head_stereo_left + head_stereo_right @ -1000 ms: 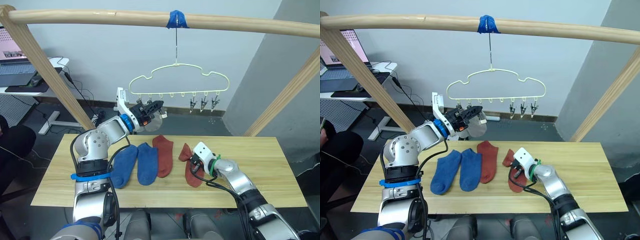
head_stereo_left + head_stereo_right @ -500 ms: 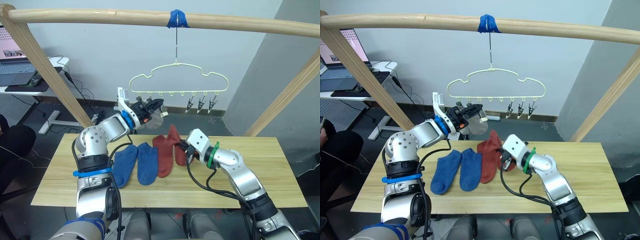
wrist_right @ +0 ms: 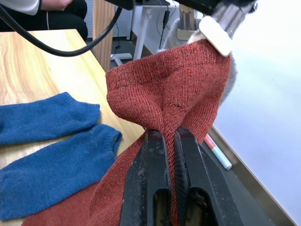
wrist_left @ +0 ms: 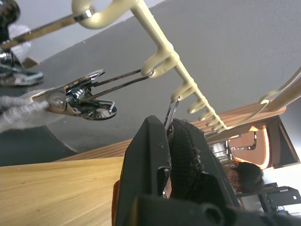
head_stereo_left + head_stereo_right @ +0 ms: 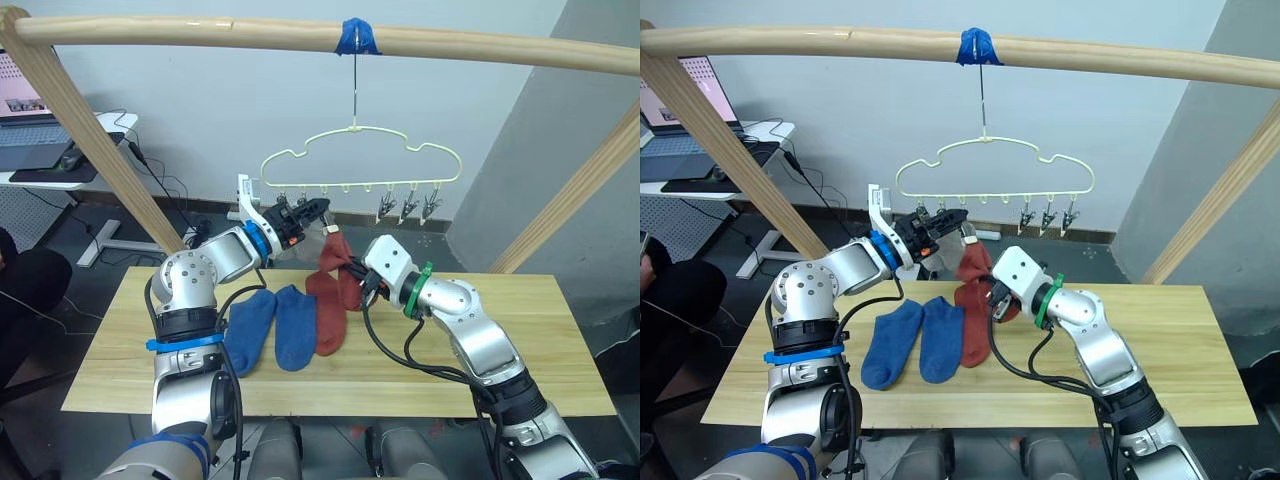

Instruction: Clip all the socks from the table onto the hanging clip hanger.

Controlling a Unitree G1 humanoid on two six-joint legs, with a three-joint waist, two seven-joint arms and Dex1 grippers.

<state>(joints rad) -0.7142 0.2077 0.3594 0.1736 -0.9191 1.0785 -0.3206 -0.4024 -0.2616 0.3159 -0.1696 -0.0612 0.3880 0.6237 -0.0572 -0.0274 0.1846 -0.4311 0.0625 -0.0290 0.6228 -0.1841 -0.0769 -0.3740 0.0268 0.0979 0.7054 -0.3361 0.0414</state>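
The big table (image 5: 520, 340) is made of light wood planks. Two blue socks (image 5: 272, 327) lie flat on it, side by side, with one rust red sock (image 5: 327, 318) just beside them. Above the table's far edge hangs the pale yellow clip hanger (image 5: 360, 158), shaped like a wavy cloud, with little metal clips along its bottom bar. The right gripper (image 5: 362, 284) is pinching a second red sock (image 3: 174, 89) and holds it bunched up in the air under the hanger. The left gripper (image 4: 168, 141) is pressed together on one small clip (image 4: 170, 113). A grey sock (image 4: 21, 115) hangs in the next clip.
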